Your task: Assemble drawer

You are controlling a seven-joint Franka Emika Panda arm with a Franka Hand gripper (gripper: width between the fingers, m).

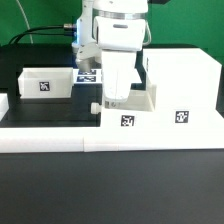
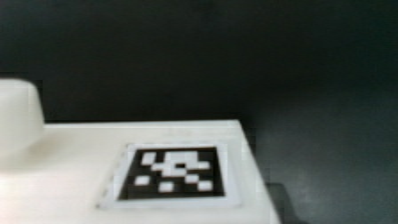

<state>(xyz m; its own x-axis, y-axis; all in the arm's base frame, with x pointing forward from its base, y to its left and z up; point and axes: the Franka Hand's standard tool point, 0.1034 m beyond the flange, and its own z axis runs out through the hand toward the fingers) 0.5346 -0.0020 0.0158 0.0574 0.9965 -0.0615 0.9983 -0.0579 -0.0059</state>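
Observation:
The tall white drawer shell [image 1: 182, 85] stands at the exterior view's right, with a square tag on its front. One white tray [image 1: 138, 112] with a tag and a small knob [image 1: 96, 104] sits against the shell's left side. My gripper [image 1: 116, 97] reaches down onto this tray, and its fingertips are hidden behind the tray wall. A second tray [image 1: 45, 82] lies apart at the exterior view's left. The wrist view shows a white tagged panel [image 2: 178, 172] close up and a rounded white part [image 2: 15, 115] beside it. My fingers do not show clearly there.
The long low white border wall [image 1: 60, 138] runs along the table's front. The marker board [image 1: 88, 73] lies on the black table behind the arm. A cable hangs from the arm at the back.

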